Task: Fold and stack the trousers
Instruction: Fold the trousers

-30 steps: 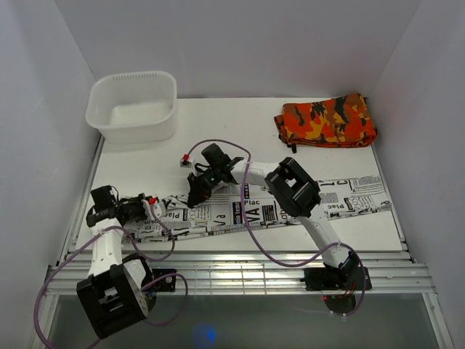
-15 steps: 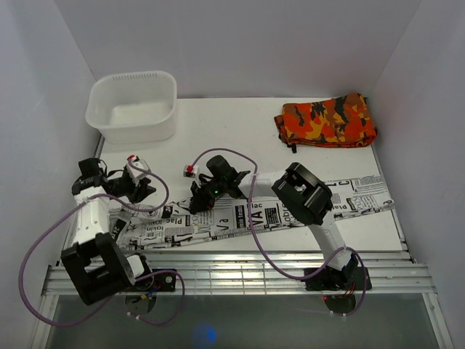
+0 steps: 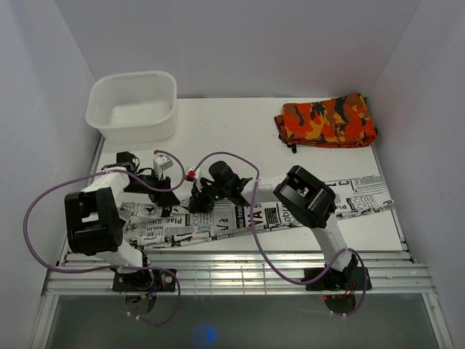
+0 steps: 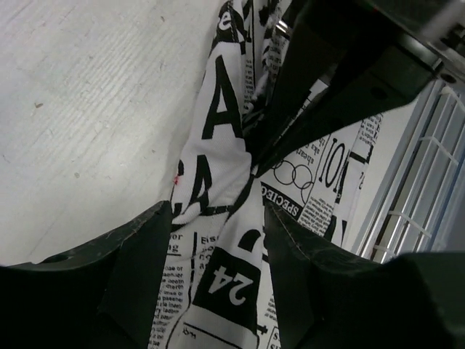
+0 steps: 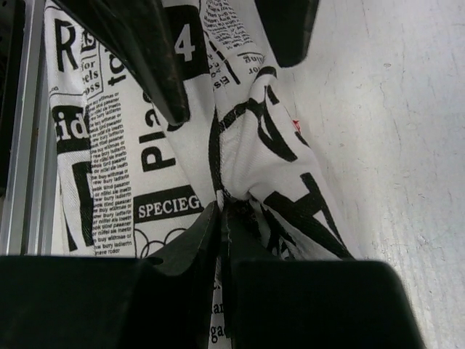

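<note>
Black-jointed white arms, looping purple cables

The trousers are white with black newsprint, the garment orange-red-black camouflage.

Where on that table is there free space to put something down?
Bare table lies between the white tub and the camouflage garment, plus a narrower strip between that garment and the trousers. The near left is crowded: left gripper and right gripper meet there on the trousers.
</note>
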### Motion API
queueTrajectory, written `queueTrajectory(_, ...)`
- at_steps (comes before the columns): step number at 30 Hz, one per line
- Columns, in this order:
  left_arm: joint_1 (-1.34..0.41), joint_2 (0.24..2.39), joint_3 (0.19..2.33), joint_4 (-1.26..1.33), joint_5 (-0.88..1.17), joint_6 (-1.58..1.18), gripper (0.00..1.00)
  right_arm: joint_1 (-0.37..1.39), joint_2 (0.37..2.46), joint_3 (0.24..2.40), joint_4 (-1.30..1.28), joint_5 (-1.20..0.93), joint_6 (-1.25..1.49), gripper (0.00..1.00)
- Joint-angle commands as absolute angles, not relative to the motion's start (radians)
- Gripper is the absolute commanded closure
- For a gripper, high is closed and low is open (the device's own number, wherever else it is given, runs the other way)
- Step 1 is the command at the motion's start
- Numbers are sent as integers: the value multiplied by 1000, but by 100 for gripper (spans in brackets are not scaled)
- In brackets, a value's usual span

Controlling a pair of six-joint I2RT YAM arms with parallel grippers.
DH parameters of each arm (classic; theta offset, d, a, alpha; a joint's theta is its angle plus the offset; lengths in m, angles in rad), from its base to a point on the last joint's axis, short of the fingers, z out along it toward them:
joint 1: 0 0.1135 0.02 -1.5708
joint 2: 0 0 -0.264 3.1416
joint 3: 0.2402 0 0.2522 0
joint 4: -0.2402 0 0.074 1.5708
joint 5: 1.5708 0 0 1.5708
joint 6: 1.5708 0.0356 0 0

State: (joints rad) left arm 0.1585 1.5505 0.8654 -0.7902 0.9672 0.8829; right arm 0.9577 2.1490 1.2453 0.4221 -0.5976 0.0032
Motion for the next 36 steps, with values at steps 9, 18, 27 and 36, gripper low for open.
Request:
queueTrajectory(9,54,1669,916,-623,986,716,42,963,2103,1264,411,-571,-43,92)
queueTrajectory(18,54,1643,848,-658,1069,778,67,953,2109,1262,419,-564,-15,92)
queueTrajectory(27,69,1632,879,-611,1011,724,100,894,2039,1301,239,-571,-1,39)
queueTrajectory(36,94,1704,989,-635,1000,727,100,805,1870,1187,-72,-666,-165,72)
